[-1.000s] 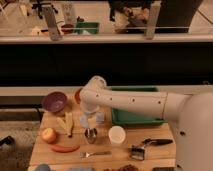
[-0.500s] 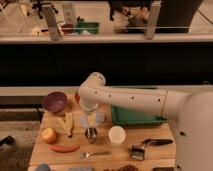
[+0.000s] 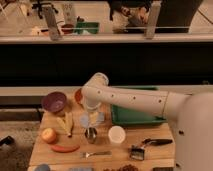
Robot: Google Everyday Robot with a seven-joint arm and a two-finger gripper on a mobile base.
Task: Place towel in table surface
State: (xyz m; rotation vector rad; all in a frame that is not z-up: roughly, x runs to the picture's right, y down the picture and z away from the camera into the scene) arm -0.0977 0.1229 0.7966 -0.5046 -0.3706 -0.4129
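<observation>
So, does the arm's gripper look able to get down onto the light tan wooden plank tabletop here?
Probably yes. The gripper hangs low over the tabletop, between the yellow banana and the round white cup, with the rumpled pale grey-blue towel right by it. Nothing visible blocks it.

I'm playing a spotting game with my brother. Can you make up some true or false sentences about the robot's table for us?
1. The white cup stands on the table surface, to the right of the gripper in the camera view. True.
2. The towel lies in the green tray. False: it is left of the tray, right by the gripper, over the wood.
3. The purple bowl sits near the table's back left corner. True.
4. The apple is inside the purple bowl. False: it sits on the table in front of the bowl, beside the banana.
</observation>
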